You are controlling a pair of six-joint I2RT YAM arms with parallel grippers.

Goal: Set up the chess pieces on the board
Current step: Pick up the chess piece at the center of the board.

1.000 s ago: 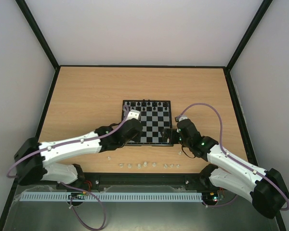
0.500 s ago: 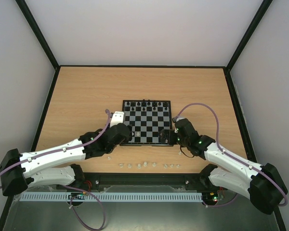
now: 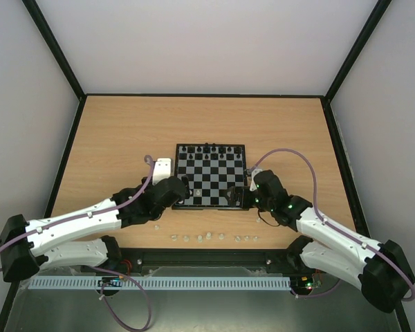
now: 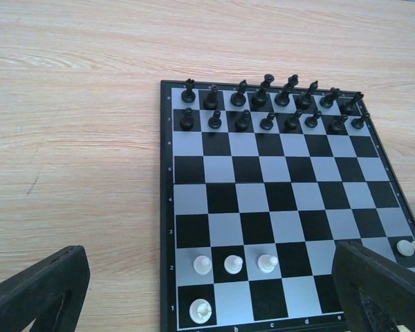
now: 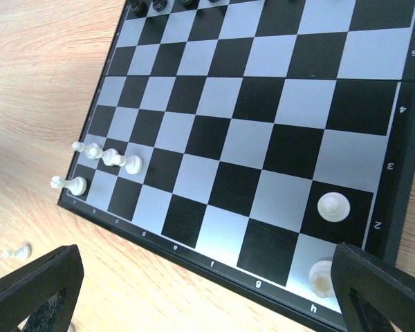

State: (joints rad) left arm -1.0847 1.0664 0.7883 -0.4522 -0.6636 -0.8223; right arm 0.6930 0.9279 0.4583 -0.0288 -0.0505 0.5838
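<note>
Cover was the story from above. The left gripper (image 3: 185, 189) sat over the near-left corner of the board (image 3: 211, 166) and the right gripper (image 3: 238, 196) sat over the near-right corner. That hid the ends of the closest rows, and apart from one on the board by the left gripper, the pale chess pieces (image 3: 209, 236) could only be made out as a loose line of specks on the table (image 3: 124, 131) between the board and the arm bases. The black pieces (image 3: 209, 149) filled the far two rows, too small there to tell one type from another.

The left wrist view filled in more. Three pale pieces stood side by side on the second row, one stood on the corner square nearest the camera, and another sat at the right by the dark finger (image 4: 380, 290); I could not tell if that one was upright. Both fingers were cut off by the bottom of the frame.

The right wrist view showed one pale piece on a dark square near the right border. A second one on the corner square was partly masked by the finger (image 5: 380, 290). A small cluster stood at the near-left corner, and a stray piece (image 5: 17, 252) lay off the board on the wood.

Both arms reached low and forward, angled inward, with wrists down at the board's near corners. Each gripper's jaws were spread wide and grasped nothing.
</note>
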